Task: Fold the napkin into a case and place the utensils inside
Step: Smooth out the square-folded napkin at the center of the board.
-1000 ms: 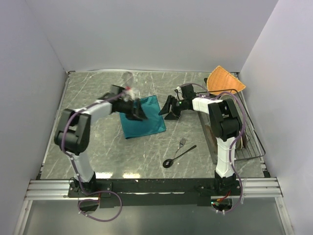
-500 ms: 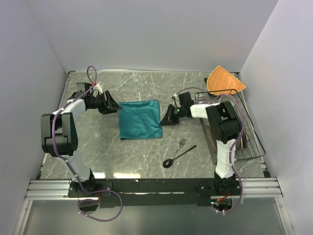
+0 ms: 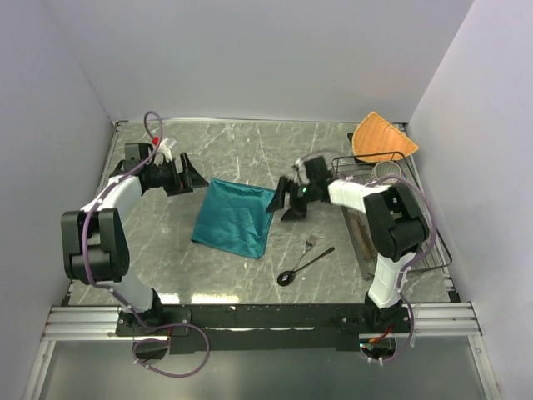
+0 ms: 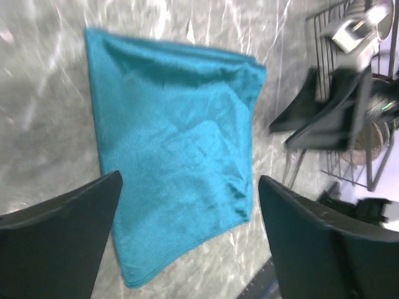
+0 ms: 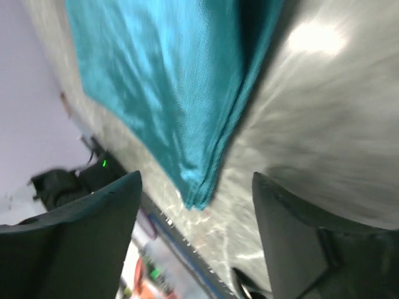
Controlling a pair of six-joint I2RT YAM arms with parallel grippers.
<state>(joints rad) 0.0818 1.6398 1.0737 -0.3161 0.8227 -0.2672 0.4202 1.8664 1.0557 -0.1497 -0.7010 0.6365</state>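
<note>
The teal napkin [image 3: 232, 217] lies folded flat on the marble table, turned at a slant. It fills the left wrist view [image 4: 174, 131] and shows in the right wrist view [image 5: 168, 81]. My left gripper [image 3: 193, 175] is open and empty, just beyond the napkin's upper left corner. My right gripper [image 3: 281, 202] is open and empty at the napkin's right corner. The silver fork [image 3: 309, 245] and the dark spoon [image 3: 301, 267] with its round black bowl lie side by side on the table, right of the napkin's lower edge.
A wire rack [image 3: 400, 218] with plates and a metal cup [image 3: 385, 171] stands at the right. An orange woven fan-shaped cloth [image 3: 381, 138] lies at the back right. White walls close in the table on three sides.
The napkin has turned from lying square to slanted and shifted a little toward me. My left gripper drew back left off the napkin over the second. My right gripper shifted slightly.
</note>
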